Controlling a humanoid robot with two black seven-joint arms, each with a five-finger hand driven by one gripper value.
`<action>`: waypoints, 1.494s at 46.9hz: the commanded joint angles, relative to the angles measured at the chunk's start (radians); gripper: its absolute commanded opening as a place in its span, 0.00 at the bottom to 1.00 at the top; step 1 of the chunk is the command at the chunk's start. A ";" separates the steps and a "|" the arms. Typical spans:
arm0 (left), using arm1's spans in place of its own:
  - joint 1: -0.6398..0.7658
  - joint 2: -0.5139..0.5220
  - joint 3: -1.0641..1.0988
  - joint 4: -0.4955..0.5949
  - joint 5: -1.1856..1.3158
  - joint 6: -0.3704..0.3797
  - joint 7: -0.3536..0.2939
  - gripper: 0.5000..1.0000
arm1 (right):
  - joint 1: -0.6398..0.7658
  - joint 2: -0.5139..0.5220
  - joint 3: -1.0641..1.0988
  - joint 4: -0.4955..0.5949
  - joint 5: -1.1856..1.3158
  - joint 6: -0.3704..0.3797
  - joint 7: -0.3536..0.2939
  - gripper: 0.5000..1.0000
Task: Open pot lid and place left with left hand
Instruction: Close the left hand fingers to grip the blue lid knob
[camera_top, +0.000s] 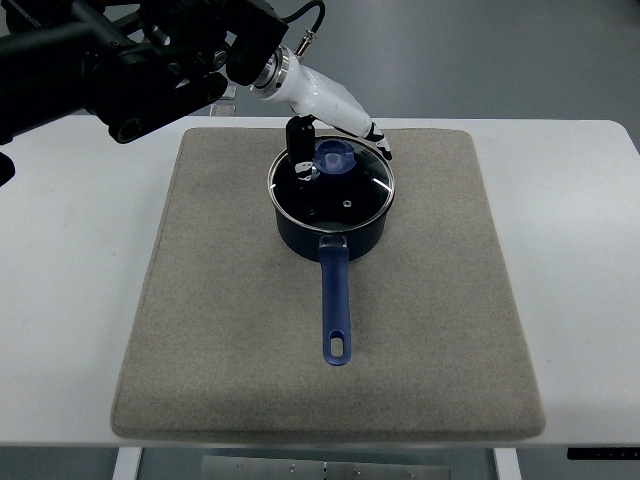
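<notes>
A dark blue saucepan stands on a grey mat, its blue handle pointing toward the near edge. A glass lid with a blue knob sits closed on it. My left arm comes in from the top left, with a white forearm. My left hand is at the far rim of the lid. The black thumb is left of the knob and the other fingers are right of it. They are spread and not closed on the knob.
The mat lies on a white table. Bare mat shows to the left of the pot and to its right. The black upper arm hangs over the table's far left.
</notes>
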 joint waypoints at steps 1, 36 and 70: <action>0.000 0.000 0.000 -0.002 0.003 -0.013 0.000 0.98 | 0.000 0.000 0.000 0.000 0.000 0.000 0.000 0.83; -0.015 0.013 0.013 -0.006 0.008 -0.028 -0.014 0.98 | 0.000 0.000 0.000 0.000 0.000 0.000 0.000 0.83; -0.002 0.016 0.014 -0.008 0.011 -0.024 -0.020 0.98 | 0.000 0.000 0.000 0.000 0.000 0.000 0.000 0.83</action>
